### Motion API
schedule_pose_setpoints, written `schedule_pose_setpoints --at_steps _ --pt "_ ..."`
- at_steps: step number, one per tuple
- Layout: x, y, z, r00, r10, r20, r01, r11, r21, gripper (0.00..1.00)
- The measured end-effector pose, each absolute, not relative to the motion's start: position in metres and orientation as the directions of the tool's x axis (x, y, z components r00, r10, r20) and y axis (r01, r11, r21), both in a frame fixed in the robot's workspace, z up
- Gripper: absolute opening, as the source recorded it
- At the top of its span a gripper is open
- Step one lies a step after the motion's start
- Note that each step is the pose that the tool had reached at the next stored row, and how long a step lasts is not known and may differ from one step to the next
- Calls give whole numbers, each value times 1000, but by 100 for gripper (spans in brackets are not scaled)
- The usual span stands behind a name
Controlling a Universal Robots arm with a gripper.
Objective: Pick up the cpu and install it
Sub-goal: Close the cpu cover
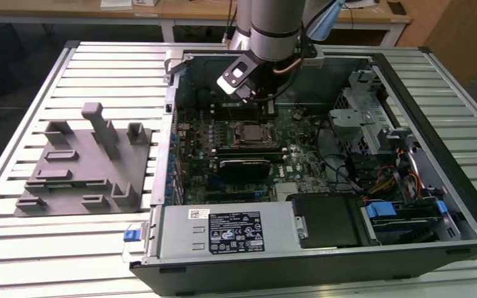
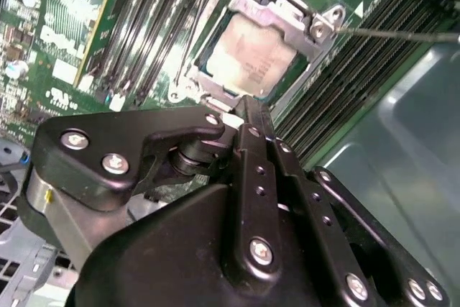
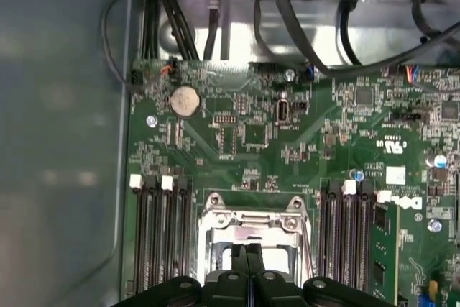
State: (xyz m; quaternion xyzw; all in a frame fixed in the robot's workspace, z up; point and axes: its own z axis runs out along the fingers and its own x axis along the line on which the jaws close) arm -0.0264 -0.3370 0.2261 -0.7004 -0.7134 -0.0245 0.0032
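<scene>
Small flat square cpu [image 2: 251, 55] with pale silver-white metal top lying inside silver metal socket frame [image 2: 316, 28] on green motherboard [image 2: 65, 5]; black gripper [image 2: 248, 103] empty, closed tight, poised just above frame's edge; risk of scraping cpu or snagging frame if lowered askew

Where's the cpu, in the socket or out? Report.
In. The cpu lies flat inside the socket's metal frame in the second wrist view.
</scene>
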Motion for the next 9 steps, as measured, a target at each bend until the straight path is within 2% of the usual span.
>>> schedule_pose_setpoints --at_steps 9 --pt "-40 -340 217 -19 999 39 999 18 30 11"
